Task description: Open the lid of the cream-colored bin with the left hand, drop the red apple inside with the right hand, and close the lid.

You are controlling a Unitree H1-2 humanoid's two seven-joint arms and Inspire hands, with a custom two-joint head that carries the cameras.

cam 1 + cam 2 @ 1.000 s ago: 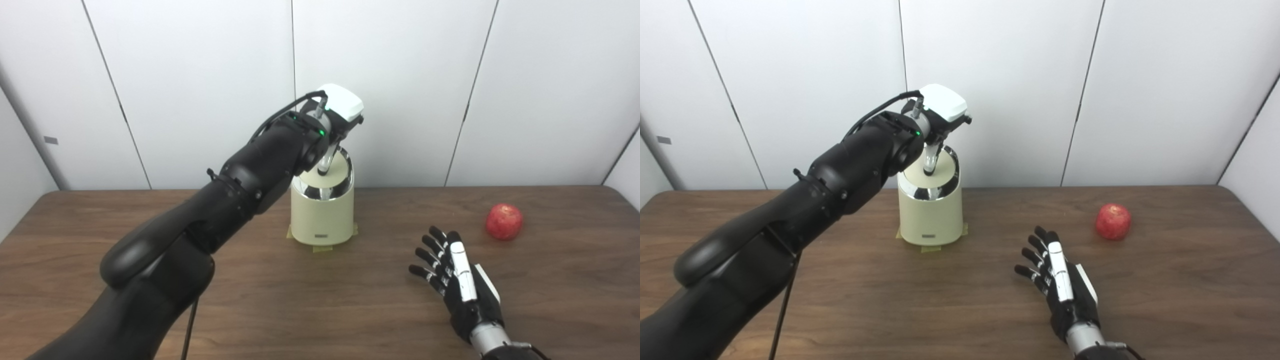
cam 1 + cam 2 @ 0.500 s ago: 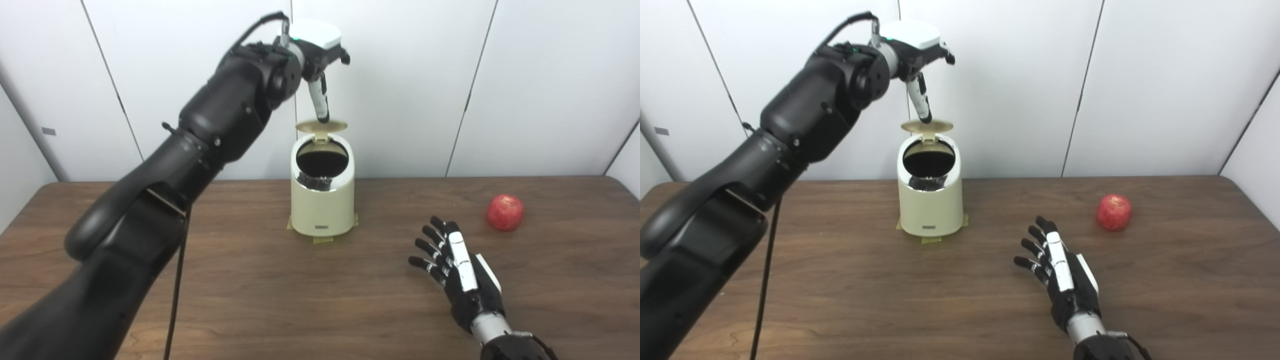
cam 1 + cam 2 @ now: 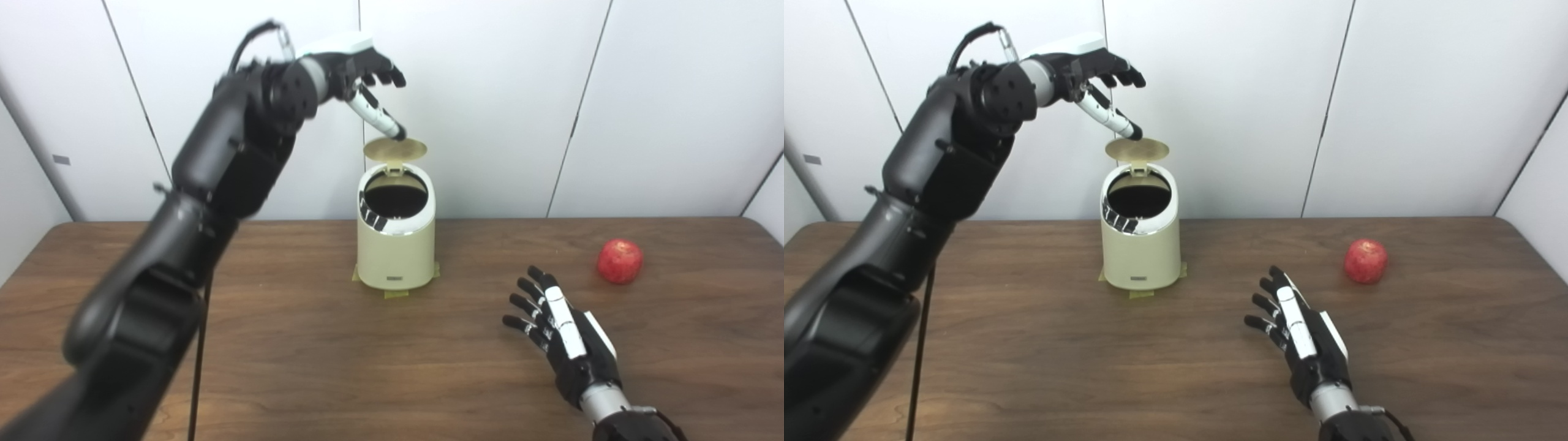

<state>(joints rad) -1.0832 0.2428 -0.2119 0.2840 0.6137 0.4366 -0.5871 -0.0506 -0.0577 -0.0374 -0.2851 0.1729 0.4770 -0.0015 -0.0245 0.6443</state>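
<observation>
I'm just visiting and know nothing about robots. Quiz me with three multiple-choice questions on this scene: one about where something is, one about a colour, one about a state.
1. Where is the round red apple?
A. inside the bin
B. on the brown wooden table, to the right of the bin
C. in the right hand

2. What colour is the cylindrical bin?
A. cream
B. blue
C. black

3. How is the bin's round lid?
A. shut
B. lying on the table
C. raised open

Answers:
1 B, the apple rests on the table beyond the empty, open right hand.
2 A, its wall is cream.
3 C, the lid stands above the dark opening, with a fingertip of the left hand at its edge.
</observation>
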